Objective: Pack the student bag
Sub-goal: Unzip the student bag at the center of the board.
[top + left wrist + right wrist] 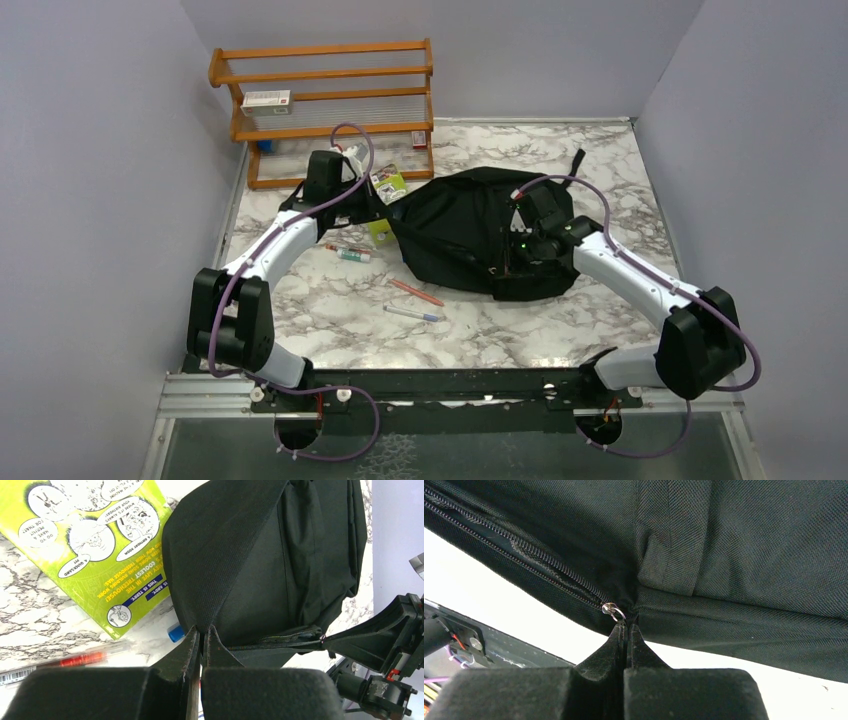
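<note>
**Zipper stage of bag packing: both grippers clamped on the bag**

Left gripper (201,631): jaws fully closed, pinching a fold of the black soft fabric student bag (460,225) at the corner where its zipper line ends. Right gripper (626,626): jaws likewise pressed together, tips at the bag's seam, just beside the small metal zipper ring (613,611).

The bag lies on the white marble table (330,330), right of centre and towards the far edge. It is stretched between the two grippers.

Outside the bag:
- A lime-green printed booklet (95,550) touches its left side, towards the far left corner.
- A red pen (75,659) lies just beside the booklet.
- An orange pen (415,291) and a blue-tipped pen (410,313) lie on the bag's near side.
- An orange wooden rack (320,100) stands at the far left corner.

Assessment: the step in hand appears to be opening the bag, with nothing visibly packed. The next move calls for the right gripper to let go and take hold of the bag elsewhere while the left holds the fabric.

Not determinable:
- Whether the right tips hold a pull tab or only the seam.
- How far the zipper is parted.
- What, if anything, is inside the bag.
</note>
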